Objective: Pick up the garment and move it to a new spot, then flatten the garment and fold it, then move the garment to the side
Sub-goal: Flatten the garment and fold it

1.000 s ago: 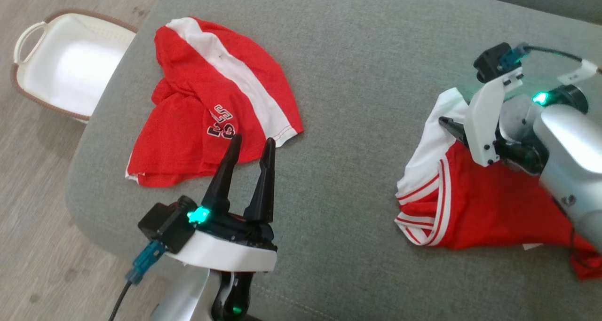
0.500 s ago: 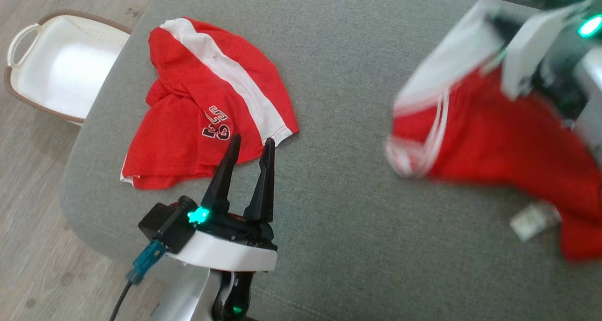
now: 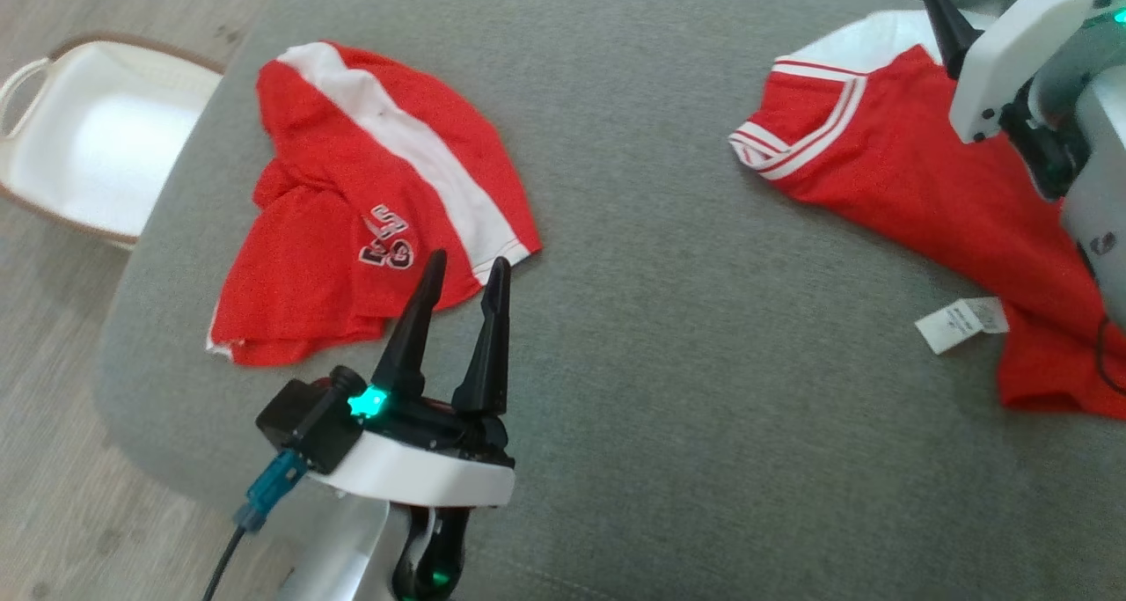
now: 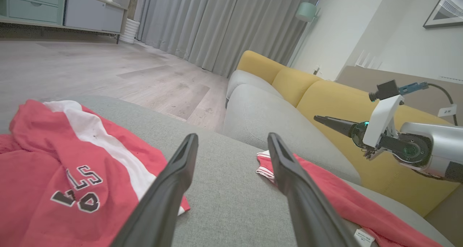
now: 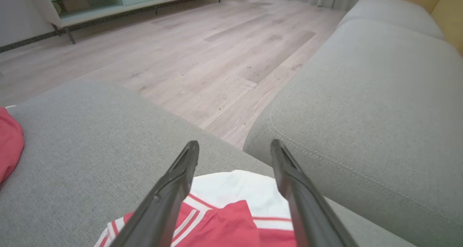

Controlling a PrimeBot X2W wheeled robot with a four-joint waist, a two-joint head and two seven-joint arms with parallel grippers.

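The garment (image 3: 906, 187), a red shirt with white striped sleeve trim, lies spread at the right of the grey sofa cushion (image 3: 669, 337); its white label (image 3: 961, 324) sticks out. My right gripper (image 5: 235, 144) hovers open over its white collar end (image 5: 235, 192), holding nothing, and one of its fingers (image 3: 937, 11) shows at the top right of the head view. My left gripper (image 3: 468, 267) stands open and empty at the near edge of a second red garment (image 3: 352, 231) with a white band and lettering.
A white laundry basket (image 3: 97, 135) sits on the wooden floor left of the cushion. Another grey cushion (image 5: 361, 106) and a yellow sofa back (image 4: 325, 98) lie beyond. A wide bare strip of cushion separates the two garments.
My right gripper swung the striped garment up and away, then opened and let it go. It now lies flatter and farther back. The left arm stayed put; the camera shifted slightly.
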